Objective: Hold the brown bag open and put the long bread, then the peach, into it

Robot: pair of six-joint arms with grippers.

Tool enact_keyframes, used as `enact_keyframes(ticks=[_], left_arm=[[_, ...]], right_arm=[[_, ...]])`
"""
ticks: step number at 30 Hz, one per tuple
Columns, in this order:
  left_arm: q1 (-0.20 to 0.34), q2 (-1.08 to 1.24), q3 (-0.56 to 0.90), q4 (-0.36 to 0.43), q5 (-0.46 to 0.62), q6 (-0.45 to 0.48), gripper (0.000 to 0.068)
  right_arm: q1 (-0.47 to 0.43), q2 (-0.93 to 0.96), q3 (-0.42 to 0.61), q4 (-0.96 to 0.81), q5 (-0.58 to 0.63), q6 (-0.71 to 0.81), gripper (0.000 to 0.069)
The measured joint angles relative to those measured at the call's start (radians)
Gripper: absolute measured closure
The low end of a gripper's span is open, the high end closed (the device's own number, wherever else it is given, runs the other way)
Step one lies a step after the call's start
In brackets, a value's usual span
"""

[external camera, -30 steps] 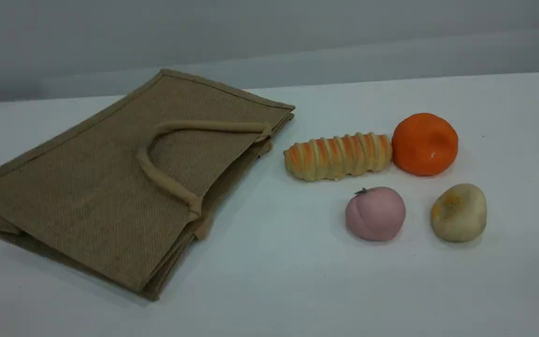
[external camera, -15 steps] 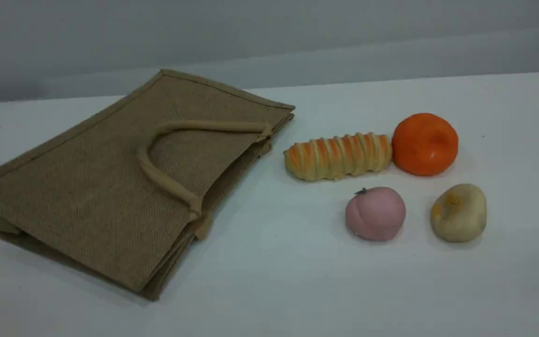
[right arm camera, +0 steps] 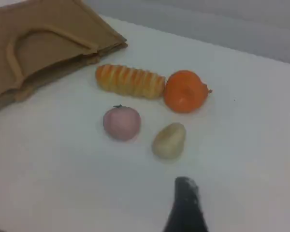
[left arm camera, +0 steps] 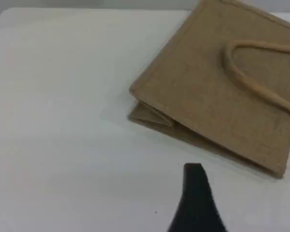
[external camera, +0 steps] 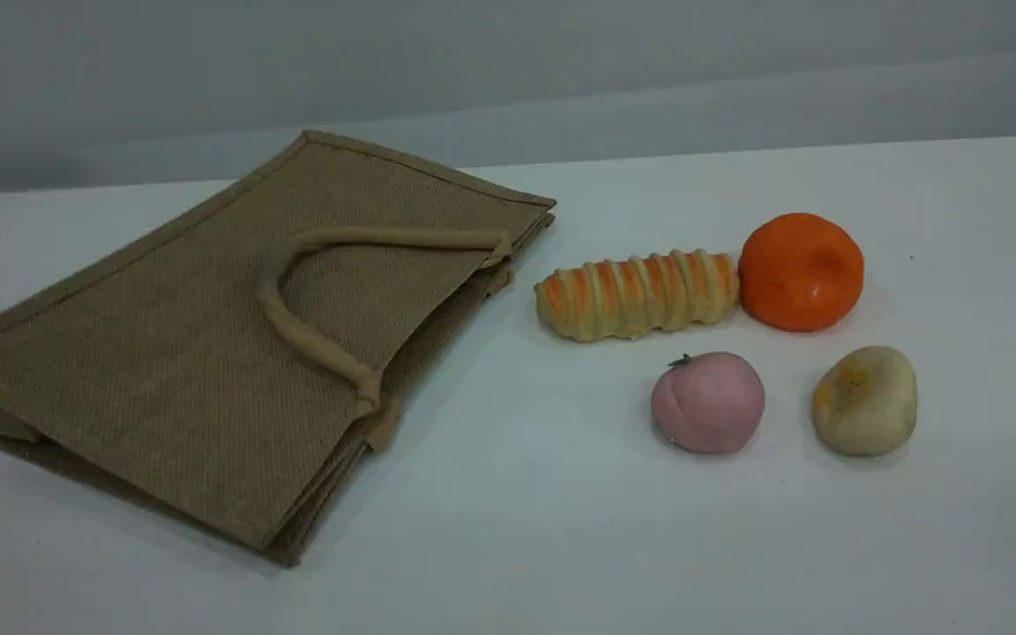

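The brown bag (external camera: 164, 353) lies flat and folded on the left of the white table, one beige loop handle (external camera: 402, 236) resting on top, its mouth edge facing the foods. The long bread (external camera: 638, 294) lies crosswise just right of the bag. The pink peach (external camera: 707, 403) sits in front of the bread. Neither arm shows in the scene view. My left gripper (left arm camera: 193, 168) shows one dark fingertip above bare table, short of the bag's (left arm camera: 208, 87) folded bottom corner. My right gripper (right arm camera: 184, 182) hovers short of the peach (right arm camera: 122, 123) and bread (right arm camera: 130, 80). Both hold nothing.
A bright orange round fruit (external camera: 800, 272) touches the bread's right end. A lumpy yellowish-beige round item (external camera: 864, 399) sits right of the peach. A grey wall runs behind the table's far edge.
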Motion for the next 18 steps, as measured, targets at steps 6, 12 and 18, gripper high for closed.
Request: enact_keyframes(ticks=[6,12,18], left_arm=[[0.000,0.000,0.000,0.000,0.000,0.001,0.0231],[0.000,0.000,0.000,0.001,0.000,-0.001,0.0231],[0.000,0.004,-0.001,0.004,-0.004,-0.001,0.0231]], right_arm=[[0.001,0.000,0.000,0.000,0.000,0.000,0.0235],[0.001,0.000,0.000,0.000,0.000,0.000,0.0235],[0.001,0.000,-0.013,0.005,-0.027,0.053,0.0235]])
